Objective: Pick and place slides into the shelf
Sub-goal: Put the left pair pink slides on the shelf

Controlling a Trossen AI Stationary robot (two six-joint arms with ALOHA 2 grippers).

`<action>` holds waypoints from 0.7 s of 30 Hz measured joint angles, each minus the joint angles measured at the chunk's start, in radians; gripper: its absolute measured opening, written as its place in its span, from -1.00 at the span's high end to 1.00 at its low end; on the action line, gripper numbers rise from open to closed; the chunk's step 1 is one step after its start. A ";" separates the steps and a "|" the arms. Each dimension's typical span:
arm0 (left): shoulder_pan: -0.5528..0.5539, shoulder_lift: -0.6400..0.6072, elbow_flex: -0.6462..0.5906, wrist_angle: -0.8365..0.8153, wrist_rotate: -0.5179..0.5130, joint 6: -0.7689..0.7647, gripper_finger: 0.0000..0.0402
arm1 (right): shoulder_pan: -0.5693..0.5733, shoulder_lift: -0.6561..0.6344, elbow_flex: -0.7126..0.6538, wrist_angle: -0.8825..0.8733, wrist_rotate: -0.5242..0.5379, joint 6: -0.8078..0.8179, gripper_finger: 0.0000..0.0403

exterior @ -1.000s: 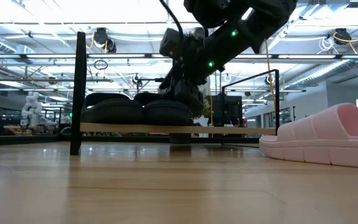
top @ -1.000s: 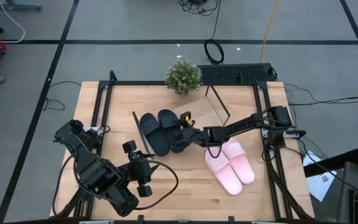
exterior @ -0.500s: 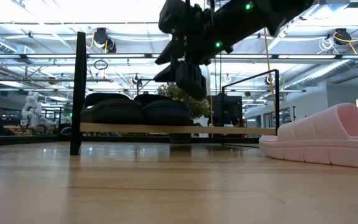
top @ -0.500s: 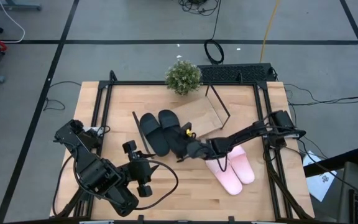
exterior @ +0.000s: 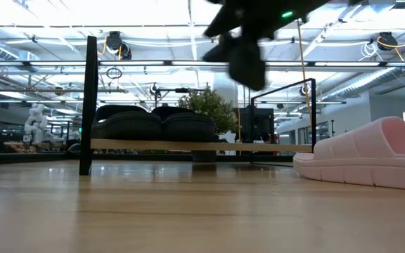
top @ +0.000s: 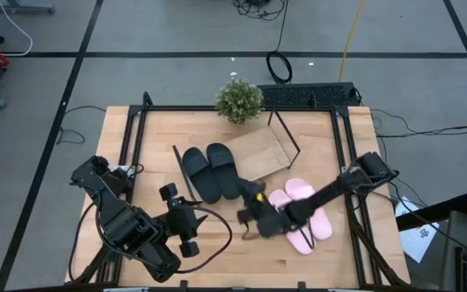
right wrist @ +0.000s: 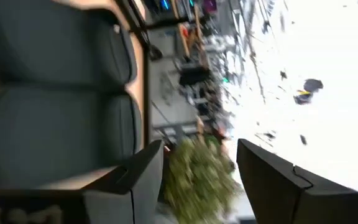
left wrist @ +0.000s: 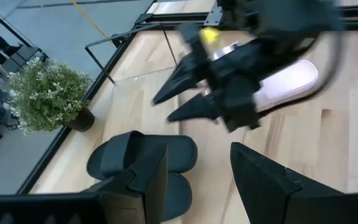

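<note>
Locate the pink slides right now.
In the high view, the pink slides lie side by side on the table's right half, off the shelf, partly under the right arm.

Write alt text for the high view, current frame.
Seen from above: two black slides sit on the slanted wooden shelf, while the right gripper, jaws open and empty, hangs beside the pink slides on the table. The left gripper waits near the front-left corner.

Small potted plant [top: 238, 100] at my table's [top: 152, 146] far edge; black box-like object just beside it; grey floor around.
</note>
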 joint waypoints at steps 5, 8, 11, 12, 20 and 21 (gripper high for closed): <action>-0.006 0.006 -0.003 0.045 0.018 0.017 0.13 | 0.130 -0.001 0.000 -0.139 0.171 0.012 0.02; -0.008 0.005 -0.045 0.161 0.018 0.079 0.13 | 0.203 0.000 0.000 -0.157 0.187 0.019 0.02; -0.008 0.008 -0.090 0.277 0.035 0.141 0.13 | 0.261 -0.004 0.000 -0.148 0.193 0.021 0.03; -0.007 0.008 -0.107 0.324 0.046 0.163 0.13 | 0.277 -0.011 0.000 -0.148 0.192 0.024 0.03; 0.003 0.008 -0.218 0.624 0.072 0.334 0.13 | 0.359 -0.133 0.000 -0.148 0.202 -0.003 0.02; 0.004 0.008 -0.231 0.658 0.072 0.362 0.13 | 0.368 -0.155 0.000 -0.149 0.202 -0.007 0.02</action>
